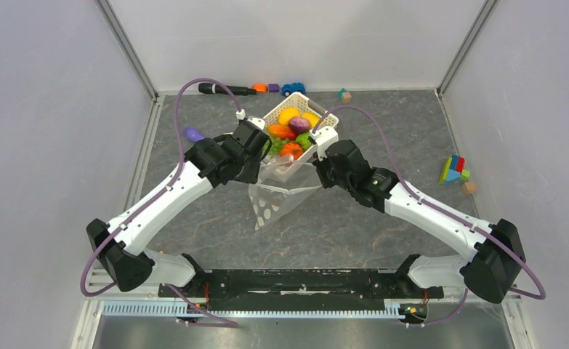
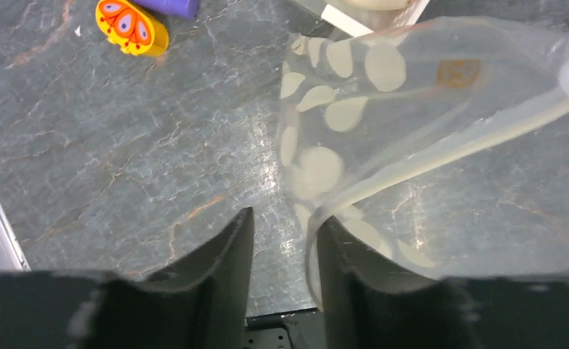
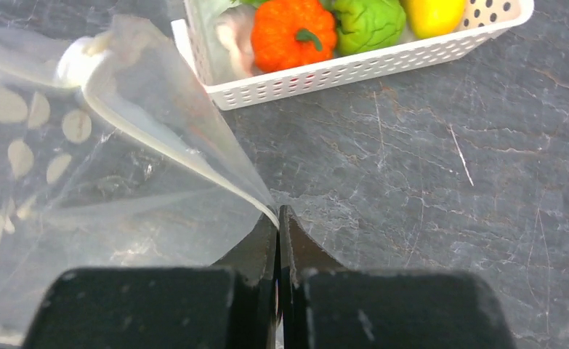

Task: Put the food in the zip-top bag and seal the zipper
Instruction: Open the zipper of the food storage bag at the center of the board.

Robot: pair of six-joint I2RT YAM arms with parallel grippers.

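One bag (image 1: 274, 200): thin, floppy, slick, near weightless; best pinched at the stiffer zipper (image 3: 179, 156) | mouth raised between two claws, just before one basket (image 3: 383, 69), tail toward tabletop (image 1: 383, 211) | right claw (image 3: 277, 218) clenched on bag rim; left claw (image 2: 285, 240) parted, rim against one finger | food (image 1: 296, 127): about seven light, glossy pieces in basket, none bagged

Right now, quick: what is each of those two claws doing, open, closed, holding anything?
Left gripper: open, the clear white-dotted plastic bag lying against one finger, not gripped.
Right gripper: closed on that bag's edge.
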